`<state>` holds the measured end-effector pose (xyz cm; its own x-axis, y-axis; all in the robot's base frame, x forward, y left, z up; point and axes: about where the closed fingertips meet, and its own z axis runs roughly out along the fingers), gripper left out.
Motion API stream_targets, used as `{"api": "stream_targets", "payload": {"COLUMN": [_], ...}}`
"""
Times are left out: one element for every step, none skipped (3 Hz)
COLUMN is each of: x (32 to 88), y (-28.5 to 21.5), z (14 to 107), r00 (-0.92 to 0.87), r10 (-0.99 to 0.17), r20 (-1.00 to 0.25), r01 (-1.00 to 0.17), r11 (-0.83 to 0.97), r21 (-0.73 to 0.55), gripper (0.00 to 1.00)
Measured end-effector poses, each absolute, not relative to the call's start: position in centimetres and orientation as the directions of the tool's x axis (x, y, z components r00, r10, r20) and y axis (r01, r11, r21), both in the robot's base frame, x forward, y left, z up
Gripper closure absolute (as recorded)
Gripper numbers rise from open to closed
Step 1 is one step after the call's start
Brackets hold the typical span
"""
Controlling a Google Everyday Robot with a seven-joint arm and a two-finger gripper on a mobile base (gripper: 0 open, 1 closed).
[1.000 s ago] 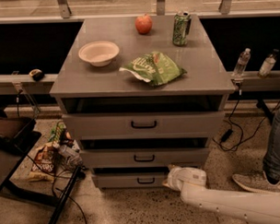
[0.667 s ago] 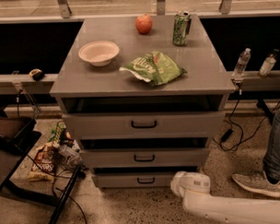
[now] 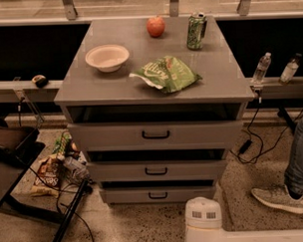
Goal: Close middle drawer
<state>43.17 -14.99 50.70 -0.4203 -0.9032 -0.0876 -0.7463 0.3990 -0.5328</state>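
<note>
Jaws unseen, arm low before cabinet

- Middle drawer: grey flat front, small black bar handle, level, pulled slightly out, dark gap above.
- End effector: white, low, in front of and below the drawer.

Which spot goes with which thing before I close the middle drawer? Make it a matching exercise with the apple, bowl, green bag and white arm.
Things:
1 apple
2 bowl
3 green bag
4 white arm

Places:
A left side of the cabinet top
B bottom edge of the view, in front of the lowest drawer
C back of the top, left of the can
D front middle of the top

Pairs: 1-C, 2-A, 3-D, 4-B.

The gripper's jaws are out of view. The middle drawer stands slightly open.
</note>
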Motion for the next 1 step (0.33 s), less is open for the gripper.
{"api": "stream_targets", "payload": {"x": [40.54], "y": [-20.69], "z": [58.58], "r00": [-0.493], "r10": [-0.863], "r20": [0.107], "r01": [-0.73], "r11": [0.344], "r21": [-0.59], "gripper": [1.0]}}
